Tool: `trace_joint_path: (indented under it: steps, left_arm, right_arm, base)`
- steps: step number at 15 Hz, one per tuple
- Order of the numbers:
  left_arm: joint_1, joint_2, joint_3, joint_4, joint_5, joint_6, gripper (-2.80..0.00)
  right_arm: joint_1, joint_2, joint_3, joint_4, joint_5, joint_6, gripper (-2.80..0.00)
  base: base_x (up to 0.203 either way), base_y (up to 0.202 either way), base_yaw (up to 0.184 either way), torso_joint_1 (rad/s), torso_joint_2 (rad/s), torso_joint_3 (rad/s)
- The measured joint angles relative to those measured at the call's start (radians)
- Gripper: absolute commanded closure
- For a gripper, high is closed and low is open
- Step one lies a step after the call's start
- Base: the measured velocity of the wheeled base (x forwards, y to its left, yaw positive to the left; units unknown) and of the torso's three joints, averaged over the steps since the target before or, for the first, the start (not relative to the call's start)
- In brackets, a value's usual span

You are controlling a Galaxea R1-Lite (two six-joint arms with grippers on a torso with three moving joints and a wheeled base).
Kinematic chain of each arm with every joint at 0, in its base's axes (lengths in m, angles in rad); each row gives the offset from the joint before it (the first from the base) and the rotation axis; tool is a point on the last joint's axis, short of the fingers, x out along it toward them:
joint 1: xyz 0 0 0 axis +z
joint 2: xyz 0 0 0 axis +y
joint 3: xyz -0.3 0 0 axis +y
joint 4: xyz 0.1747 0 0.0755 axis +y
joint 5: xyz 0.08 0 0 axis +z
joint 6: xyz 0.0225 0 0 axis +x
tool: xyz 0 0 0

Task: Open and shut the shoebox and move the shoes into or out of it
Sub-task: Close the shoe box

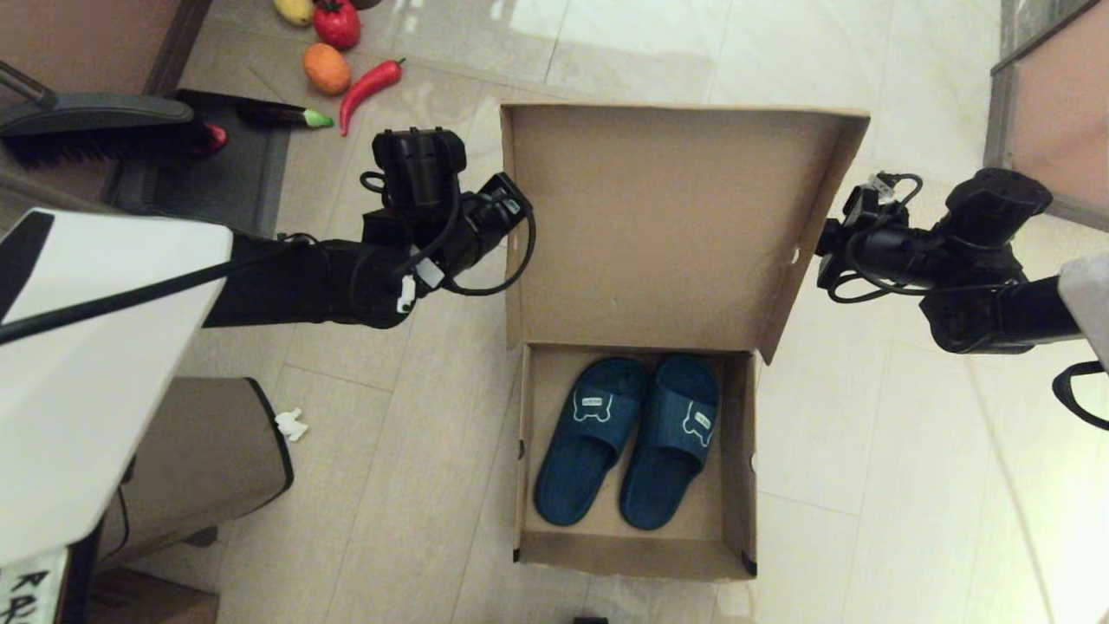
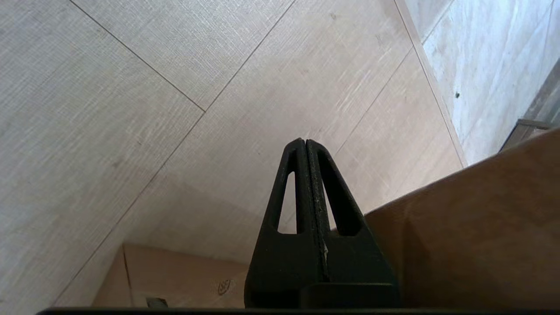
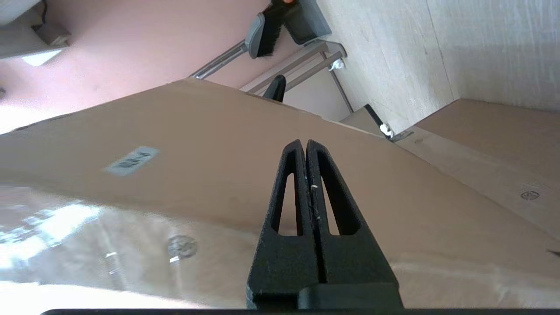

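Cardboard shoebox [image 1: 641, 451] on the tiled floor, flap lid [image 1: 650, 225] standing open. Contents: the shoes [image 1: 628, 438], a navy pair lying side by side, straps up. Left gripper [image 2: 305, 146] just beside the lid's left edge, fingers pressed together, holding nothing. Right gripper [image 3: 305, 146] likewise pressed together, near the lid's right flank (both probably flanking it to steady or swing the flap).
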State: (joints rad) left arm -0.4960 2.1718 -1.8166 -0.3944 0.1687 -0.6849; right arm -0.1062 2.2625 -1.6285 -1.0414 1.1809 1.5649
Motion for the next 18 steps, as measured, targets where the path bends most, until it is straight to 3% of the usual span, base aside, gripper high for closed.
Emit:
trace_joint_path:
  steps: [9,18]
  left_arm:
    - [-0.022,-0.044,0.003,0.037,0.0,0.0,0.0]
    - [-0.068,-0.109,0.06,0.064,0.012,-0.003,0.0]
  right_arm:
    - [-0.008,-0.043,0.011,0.0,0.081,0.012,0.0]
    - [-0.054,-0.132,0.149,-0.002,0.206,0.011,0.0]
  base:
    - [0.0,0.0,0.0,0.0,0.0,0.0]
    - [0.0,0.0,0.0,0.0,0.0,0.0]
